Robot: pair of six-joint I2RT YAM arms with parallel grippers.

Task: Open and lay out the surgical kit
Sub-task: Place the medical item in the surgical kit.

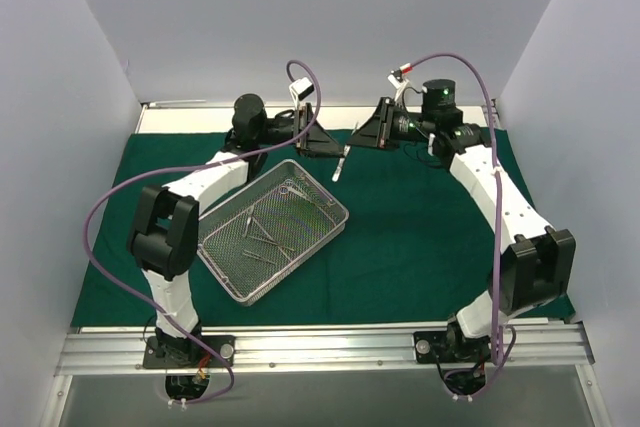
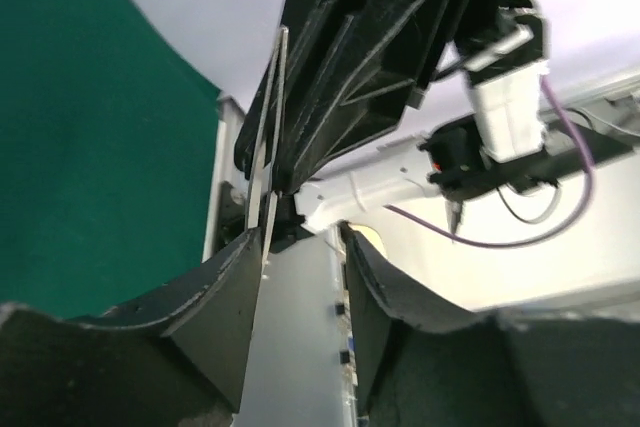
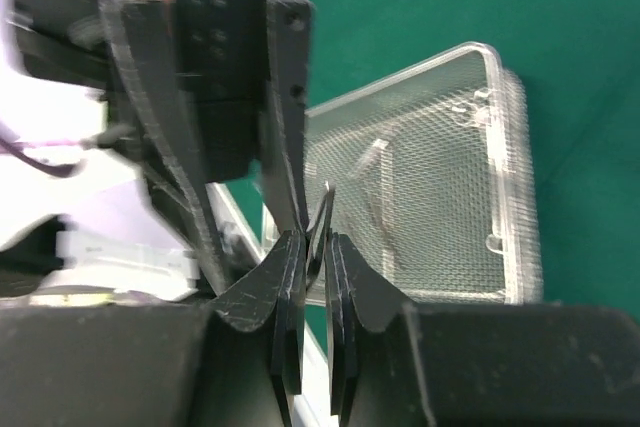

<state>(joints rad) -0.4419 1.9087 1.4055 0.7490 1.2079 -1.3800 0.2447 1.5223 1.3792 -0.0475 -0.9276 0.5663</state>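
Steel forceps (image 1: 343, 160), right tool (image 3: 318, 247) pinching, arm (image 1: 495, 192) outstretched

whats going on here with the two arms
The two arms meet at the far side of the green drape. The right gripper is pinching a thin steel instrument, and the left gripper sits open right beside it. The mesh tray lies on the drape by the left arm, with other instruments inside.

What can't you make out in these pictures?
1. Top view: instruments in the tray, too small to identify.
2. Left wrist view: tray out of frame; right end effector fills the middle.
3. Right wrist view: part of the tray hidden behind that end effector's fingers; contents blurred.
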